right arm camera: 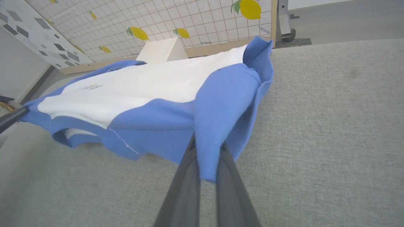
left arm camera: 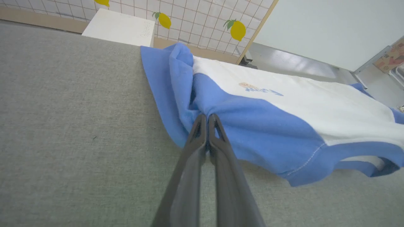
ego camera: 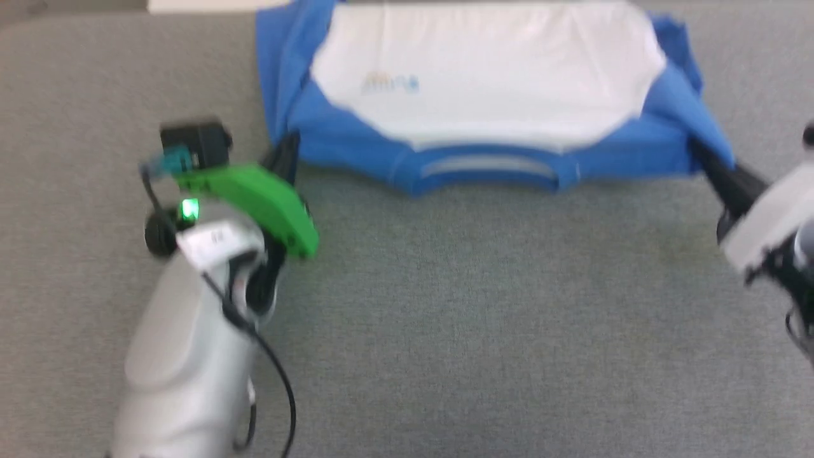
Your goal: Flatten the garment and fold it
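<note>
The garment (ego camera: 489, 83), a white shirt with bright blue sleeves and collar trim, lies spread at the far side of the grey table, collar toward me. Its small chest logo (ego camera: 389, 84) faces up. My left gripper (ego camera: 285, 152) is shut on the blue shoulder cloth at the garment's (left arm camera: 252, 126) left corner, fingertips (left arm camera: 202, 121) pinched together. My right gripper (ego camera: 703, 156) is shut on the opposite blue shoulder, with a flap of the garment (right arm camera: 217, 119) draped between its fingers (right arm camera: 186, 176). Both held corners are lifted a little off the table.
The grey fabric table (ego camera: 445, 331) stretches wide between me and the shirt. A white box (left arm camera: 120, 28) stands past the table's far edge, before a tiled wall with lemon prints (right arm camera: 139, 33). The other arm's dark finger (right arm camera: 12, 116) shows at the right wrist view's left edge.
</note>
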You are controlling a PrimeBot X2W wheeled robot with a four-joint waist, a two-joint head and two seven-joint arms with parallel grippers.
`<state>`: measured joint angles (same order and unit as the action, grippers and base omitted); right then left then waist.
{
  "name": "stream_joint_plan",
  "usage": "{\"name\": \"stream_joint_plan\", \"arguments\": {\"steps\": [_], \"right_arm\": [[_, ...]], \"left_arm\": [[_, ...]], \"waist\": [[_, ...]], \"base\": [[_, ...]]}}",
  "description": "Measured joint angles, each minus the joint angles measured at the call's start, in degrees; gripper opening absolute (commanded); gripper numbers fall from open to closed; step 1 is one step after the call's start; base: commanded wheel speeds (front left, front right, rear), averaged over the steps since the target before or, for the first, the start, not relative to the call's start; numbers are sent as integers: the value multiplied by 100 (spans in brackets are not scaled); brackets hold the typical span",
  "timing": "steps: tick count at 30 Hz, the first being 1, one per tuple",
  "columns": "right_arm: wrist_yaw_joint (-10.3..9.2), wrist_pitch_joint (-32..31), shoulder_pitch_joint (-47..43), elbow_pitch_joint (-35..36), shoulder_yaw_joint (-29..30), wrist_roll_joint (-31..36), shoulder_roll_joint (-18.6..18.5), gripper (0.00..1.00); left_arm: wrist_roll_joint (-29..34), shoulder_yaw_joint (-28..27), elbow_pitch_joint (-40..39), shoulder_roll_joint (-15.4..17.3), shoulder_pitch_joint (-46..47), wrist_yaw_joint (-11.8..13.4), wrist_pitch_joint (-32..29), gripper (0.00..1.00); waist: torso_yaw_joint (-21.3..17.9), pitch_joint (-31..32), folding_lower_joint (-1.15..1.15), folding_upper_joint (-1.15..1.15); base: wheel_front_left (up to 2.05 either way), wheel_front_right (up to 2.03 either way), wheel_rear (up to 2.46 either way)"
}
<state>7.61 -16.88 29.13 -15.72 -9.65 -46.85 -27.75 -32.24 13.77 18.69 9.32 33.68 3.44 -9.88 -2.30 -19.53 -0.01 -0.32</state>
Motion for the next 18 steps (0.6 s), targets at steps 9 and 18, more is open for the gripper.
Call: {"name": "stream_joint_plan", "arguments": {"steps": [9, 18], "right_arm": [[1, -605, -1808, 915, 691, 202, 298, 0], [1, -1572, -3272, 1856, 1408, 735, 816, 0]], "left_arm": [[-238, 40, -1835, 216, -2201, 619, -775, 0], [-297, 134, -2727, 356, -3744, 1104, -1247, 0]], "waist": [[66, 885, 0, 0], [18, 1361, 0, 0]], "base": [[0, 0, 0], [0, 0, 0]]}}
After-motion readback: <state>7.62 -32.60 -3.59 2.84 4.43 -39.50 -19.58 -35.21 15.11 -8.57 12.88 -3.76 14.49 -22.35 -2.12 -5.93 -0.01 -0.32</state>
